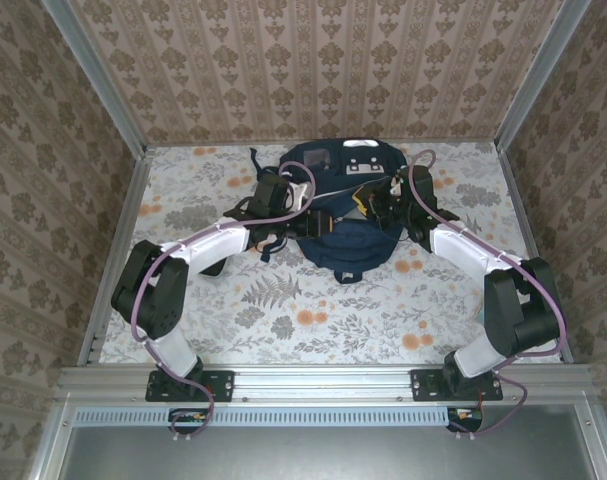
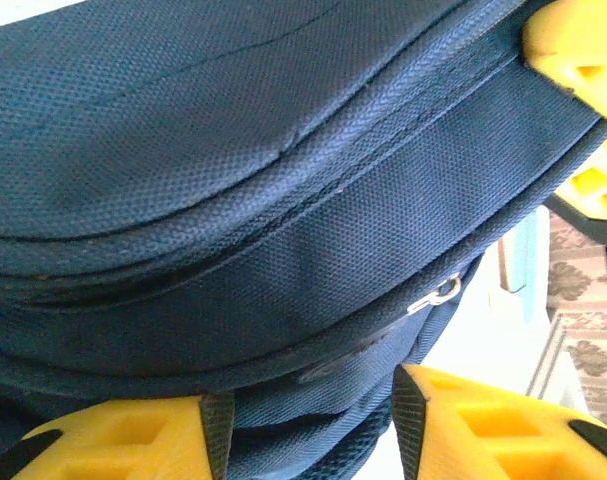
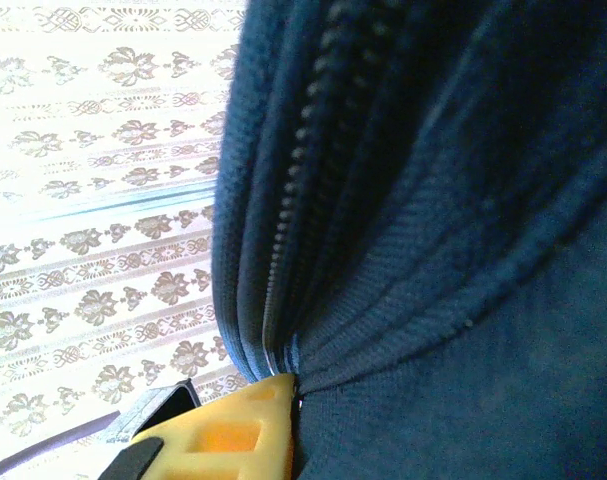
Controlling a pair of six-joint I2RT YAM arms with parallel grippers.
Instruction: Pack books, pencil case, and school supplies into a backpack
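In the top view we look down from above and behind the arms [image 1: 213, 245], facing the back wall [image 1: 313, 70]. We stand far enough off to take in the whole table [image 1: 283, 310], with the backpack [image 1: 345, 215] at its far middle. Our left wrist view sits right against the backpack's side, with the left gripper [image 2: 313, 440] along the bottom edge. Our right wrist view is closer still, hard against a zip [image 3: 303, 150], with the right gripper [image 3: 293, 400] low in frame and wallpaper [image 3: 93, 180] beyond. All three views share the backpack.
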